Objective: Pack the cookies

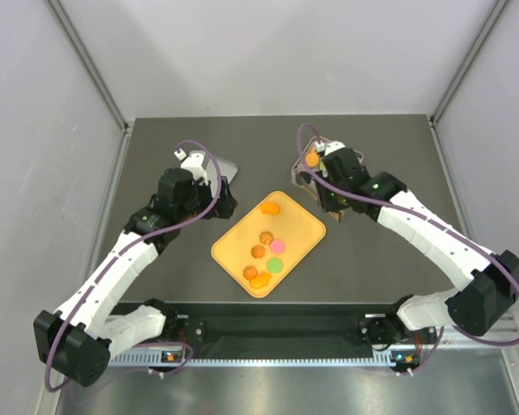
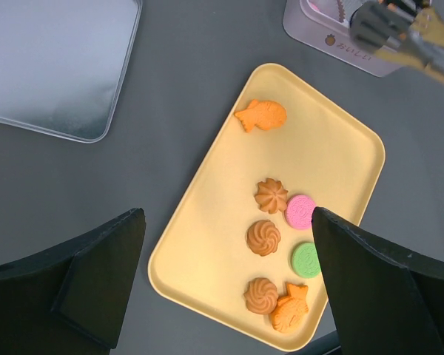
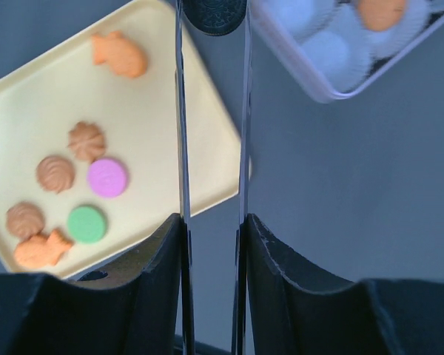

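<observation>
Waiting to be packed, a black cookie [image 3: 214, 11] is pinched in the narrow right gripper [image 3: 212, 29] near the tin [image 3: 311, 70], while seven more cookies [image 2: 263, 237] are kept on the yellow tray [image 2: 207, 192] beside the wide, empty left gripper [image 2: 228, 216].

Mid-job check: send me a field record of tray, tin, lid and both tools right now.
tray: yellow rounded-rectangle tray, seven cookies on it
on tray: five orange cookies, two fish-shaped; pink round cookie; green round cookie
tin: pink square tin, one orange cookie visible inside
lid: silver metal lid, flat on dark table
left tool: open, empty, left of tray
right tool: shut on black round cookie, beside tin
</observation>
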